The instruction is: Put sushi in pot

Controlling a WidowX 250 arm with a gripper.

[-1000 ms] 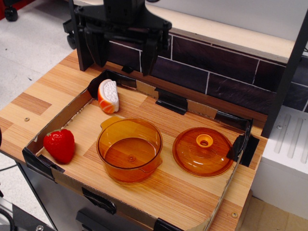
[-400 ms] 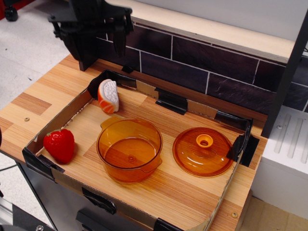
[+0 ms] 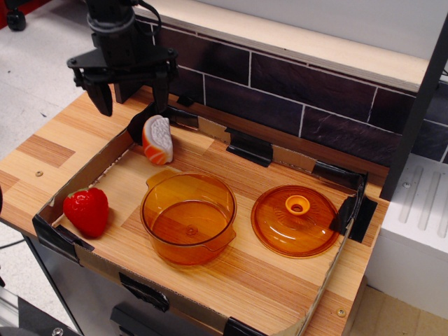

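The sushi (image 3: pixel 158 140) stands on its edge in the tray's back left corner, white rice side with an orange, white-striped top. The amber pot (image 3: pixel 188 218) stands upright and empty in the tray's middle, just in front of the sushi. My black gripper (image 3: pixel 133 98) hangs open above the tray's back left corner, its fingers wide apart, a little up and to the left of the sushi. It holds nothing.
A flat amber lid with a knob (image 3: pixel 295 220) lies right of the pot. A red toy strawberry (image 3: pixel 87 211) sits in the tray's front left corner. The low cardboard tray wall (image 3: pixel 91 170) has black corner brackets. A dark tiled wall (image 3: pixel 308 94) runs behind.
The gripper has moved left and down, from above the back wall to just above the tray's back left corner. The sushi, pot, lid and strawberry have not moved.
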